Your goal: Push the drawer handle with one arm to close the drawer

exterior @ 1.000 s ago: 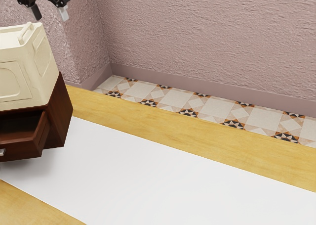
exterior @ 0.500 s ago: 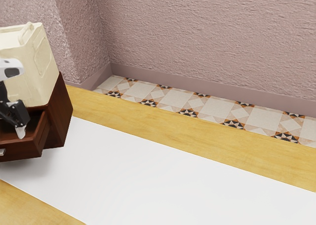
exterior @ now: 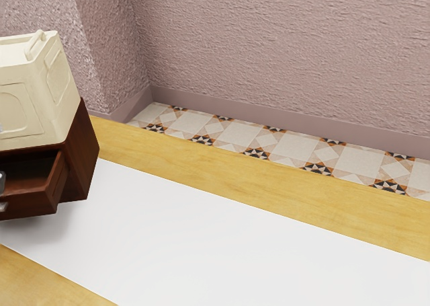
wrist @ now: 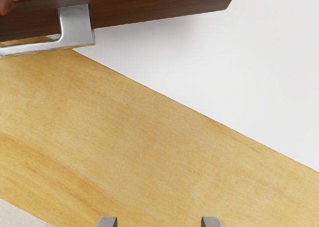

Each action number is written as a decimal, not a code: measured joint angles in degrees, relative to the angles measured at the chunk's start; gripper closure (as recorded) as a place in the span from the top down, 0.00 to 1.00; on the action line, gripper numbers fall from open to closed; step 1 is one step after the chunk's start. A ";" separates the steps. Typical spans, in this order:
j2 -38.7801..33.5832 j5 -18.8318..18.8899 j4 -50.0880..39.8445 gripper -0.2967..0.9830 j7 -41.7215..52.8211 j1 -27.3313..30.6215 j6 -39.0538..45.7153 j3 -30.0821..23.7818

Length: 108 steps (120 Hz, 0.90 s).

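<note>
Jaws shifted, seemingly outward; glossy brown drawer [exterior: 32, 205], open, silver handle [wrist: 77, 27]

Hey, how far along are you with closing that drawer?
The approach looks mostly done: my gripper is near the drawer's front, open and holding nothing. Lining up with the metal handle seems in hand, as the fingers are clear of it. The push itself is left: the drawer stands out from the brown cabinet.
</note>
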 joint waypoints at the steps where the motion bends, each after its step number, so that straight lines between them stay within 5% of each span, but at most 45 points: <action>1: 0.18 0.15 -0.09 0.31 0.02 0.01 0.18 0.08; 37: 8.87 3.26 -1.44 0.18 0.75 0.08 7.93 5.42; 108: 18.82 5.07 -1.24 0.16 1.47 2.97 18.10 7.93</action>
